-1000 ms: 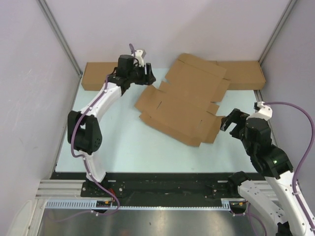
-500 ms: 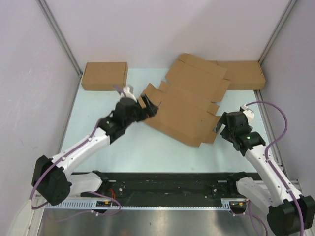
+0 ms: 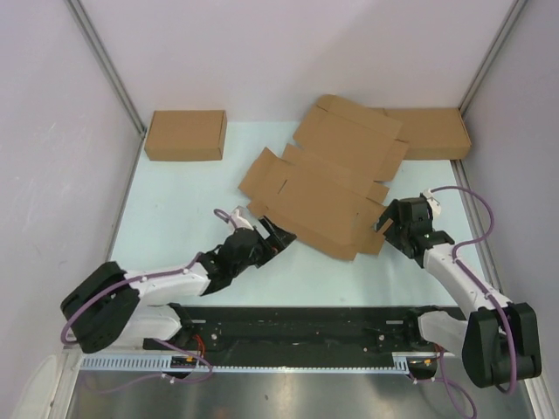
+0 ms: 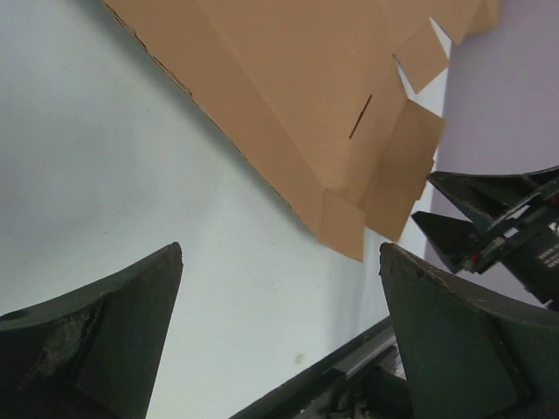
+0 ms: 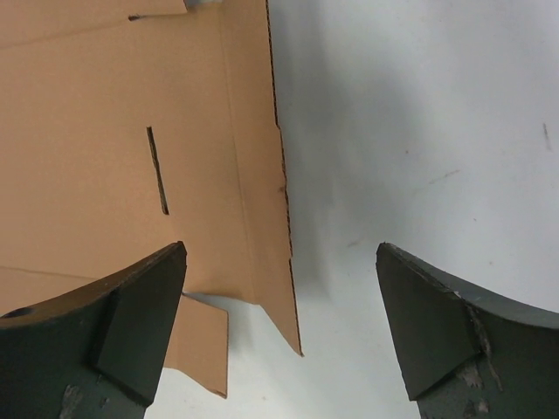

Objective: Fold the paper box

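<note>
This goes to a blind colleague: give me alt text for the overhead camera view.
A flat, unfolded paper box lies on a pale table, the open left gripper near its front-left corner and the open right gripper at its right edge. A back-left cardboard box and a back-right cardboard box sit closed at the back.

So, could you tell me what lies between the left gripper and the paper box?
Only bare table, seen in the left wrist view; the left gripper, jaws open, sits short of the paper box.
</note>
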`<move>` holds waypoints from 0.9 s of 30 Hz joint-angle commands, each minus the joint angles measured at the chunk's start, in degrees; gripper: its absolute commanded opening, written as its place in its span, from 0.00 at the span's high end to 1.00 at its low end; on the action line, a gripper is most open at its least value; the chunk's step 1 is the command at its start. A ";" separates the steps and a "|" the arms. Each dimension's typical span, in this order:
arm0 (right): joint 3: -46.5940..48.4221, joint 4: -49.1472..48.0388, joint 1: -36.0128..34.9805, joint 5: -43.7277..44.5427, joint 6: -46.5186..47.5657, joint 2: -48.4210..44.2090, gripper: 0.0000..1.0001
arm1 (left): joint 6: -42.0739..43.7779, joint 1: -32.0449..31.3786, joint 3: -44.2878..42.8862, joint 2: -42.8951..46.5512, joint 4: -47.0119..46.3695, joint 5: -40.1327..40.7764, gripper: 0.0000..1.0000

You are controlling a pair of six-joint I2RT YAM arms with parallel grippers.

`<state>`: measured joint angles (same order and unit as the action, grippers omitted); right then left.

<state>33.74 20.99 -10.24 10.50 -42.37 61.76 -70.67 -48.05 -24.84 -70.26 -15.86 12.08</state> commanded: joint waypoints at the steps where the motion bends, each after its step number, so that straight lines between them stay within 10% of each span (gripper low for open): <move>1: -0.69 -6.40 1.62 -2.85 -1.58 2.13 0.05 | -8.16 -1.78 2.52 -5.14 -16.48 4.45 0.01; 14: -4.90 -13.08 5.67 -6.89 -0.17 6.36 0.20 | -17.66 -4.86 -1.17 -30.37 -39.58 6.64 0.17; 27: -8.59 -17.30 5.14 -11.90 -0.43 5.05 0.91 | -15.55 -4.59 -4.78 -34.15 -38.20 5.50 0.20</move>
<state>27.29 5.23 -4.64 1.52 -41.87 69.56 -86.50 -52.40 -28.64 -103.77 -52.25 16.40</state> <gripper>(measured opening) 0.216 0.802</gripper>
